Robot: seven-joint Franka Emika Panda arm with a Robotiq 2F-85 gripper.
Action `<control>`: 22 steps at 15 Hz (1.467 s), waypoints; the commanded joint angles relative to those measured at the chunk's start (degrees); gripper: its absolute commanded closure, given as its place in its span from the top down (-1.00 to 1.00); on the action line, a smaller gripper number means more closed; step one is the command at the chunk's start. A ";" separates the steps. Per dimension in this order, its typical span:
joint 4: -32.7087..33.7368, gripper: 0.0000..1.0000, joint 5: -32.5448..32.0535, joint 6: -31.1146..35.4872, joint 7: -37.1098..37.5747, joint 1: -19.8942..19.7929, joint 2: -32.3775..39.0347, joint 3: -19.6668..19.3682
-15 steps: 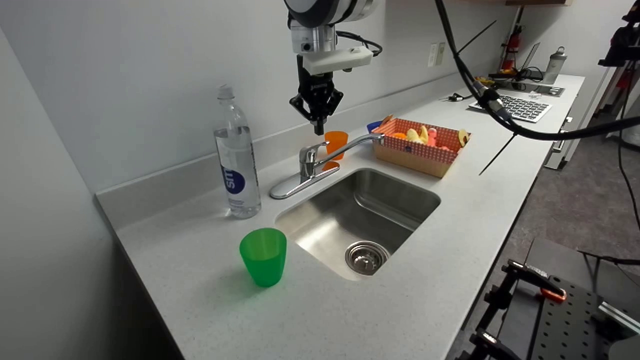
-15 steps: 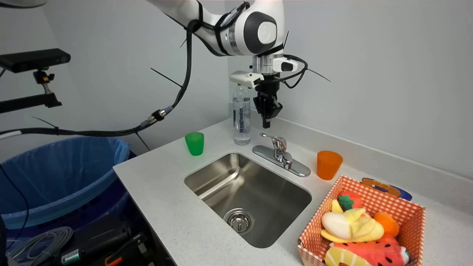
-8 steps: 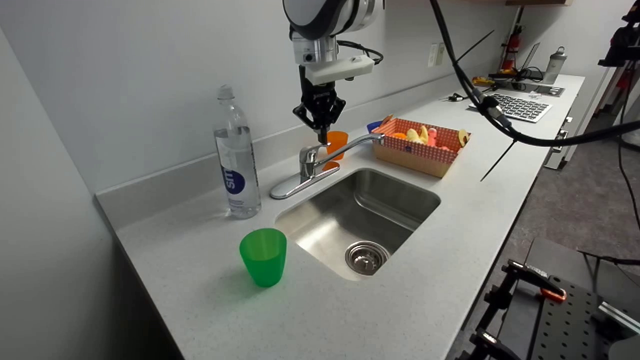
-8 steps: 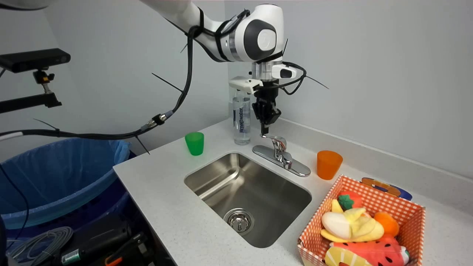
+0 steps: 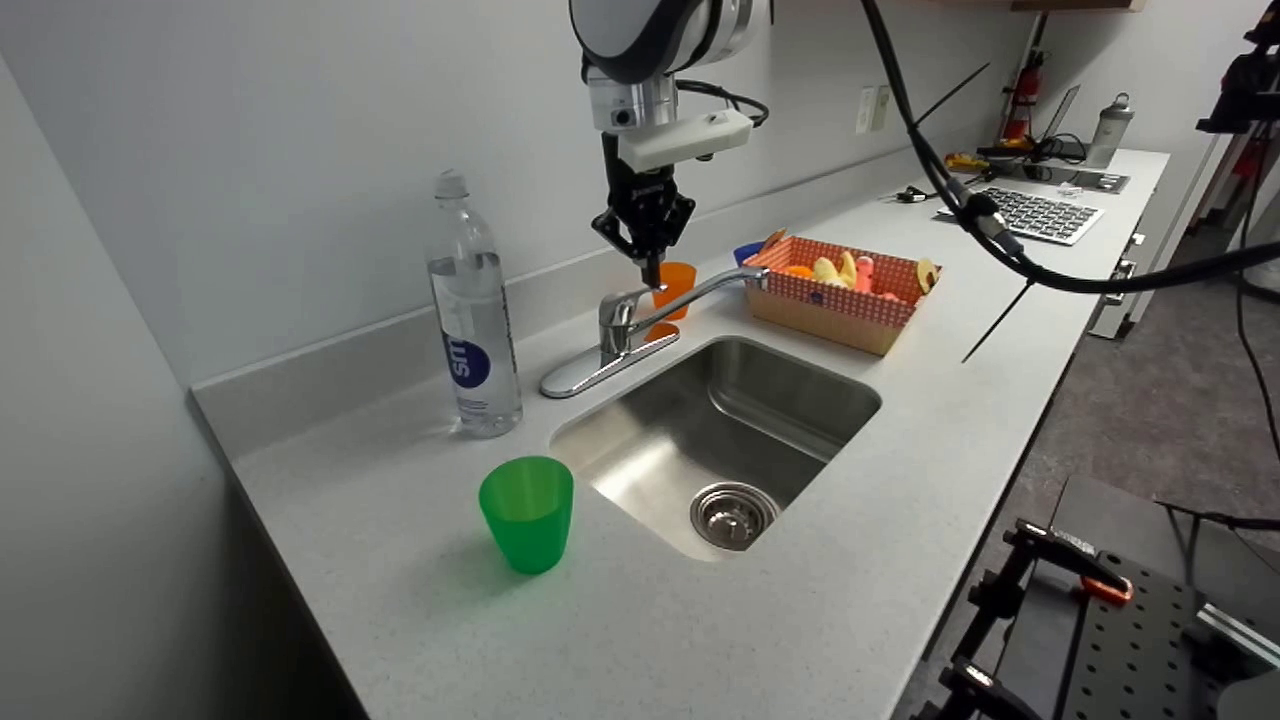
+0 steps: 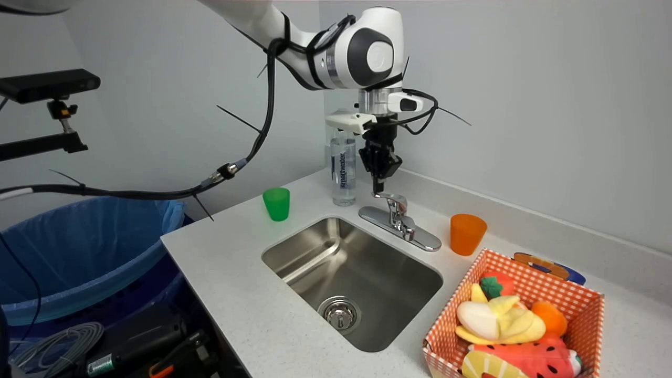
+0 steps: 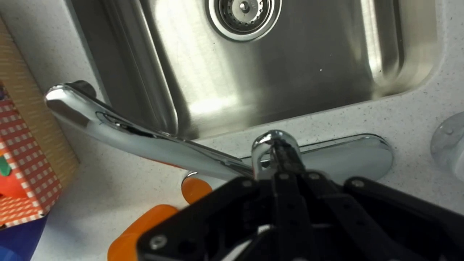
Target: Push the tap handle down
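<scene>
The tap handle (image 5: 625, 300), a short chrome lever, tops the silver faucet at the back of the sink. It also shows in an exterior view (image 6: 395, 199) and, as a rounded chrome loop, in the wrist view (image 7: 264, 140). My black gripper (image 5: 652, 274) points straight down with its fingers together and nothing visible between them. In an exterior view its fingertips (image 6: 378, 187) are at the lever's free end and appear to touch it from above. In the wrist view the fingertips (image 7: 286, 156) overlap the loop and hide part of it.
The long spout (image 7: 152, 143) reaches toward a checked basket (image 6: 588, 310) of toy fruit. A water bottle (image 5: 478, 330) stands beside the faucet, an orange cup (image 6: 467, 234) on its other side. A green cup (image 5: 527, 515) stands near the sink (image 6: 362, 294).
My gripper has come down from above the tap handle to its free end, mostly in the first half second, then shifted slightly. The handle shows no clear change.
</scene>
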 commanded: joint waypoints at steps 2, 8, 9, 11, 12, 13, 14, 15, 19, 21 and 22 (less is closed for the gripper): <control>-1.40 -1.00 -2.09 -1.29 -0.61 -0.64 -0.01 -0.09; -1.26 -1.00 -2.67 -1.27 0.03 -1.05 0.25 -0.70; -1.34 -1.00 -2.72 -1.24 0.09 -1.02 0.21 -0.69; -1.37 -1.00 -2.83 -0.93 0.18 -0.86 0.04 -0.57; -1.18 -1.00 -2.54 -0.60 0.28 -0.84 -0.12 -0.43; -1.11 -1.00 -2.37 -0.11 0.44 -0.81 -0.32 -0.36; -0.94 -1.00 -2.07 0.41 0.54 -0.79 -0.64 -0.23; -0.77 -1.00 -1.94 0.52 0.48 -0.79 -0.84 -0.14; 0.11 -0.98 -1.79 -0.10 0.07 -0.84 -0.31 0.06; 0.16 -0.98 -1.79 -0.10 0.07 -0.84 -0.48 0.11; 0.17 -0.98 -1.79 -0.10 0.07 -0.84 -0.49 0.12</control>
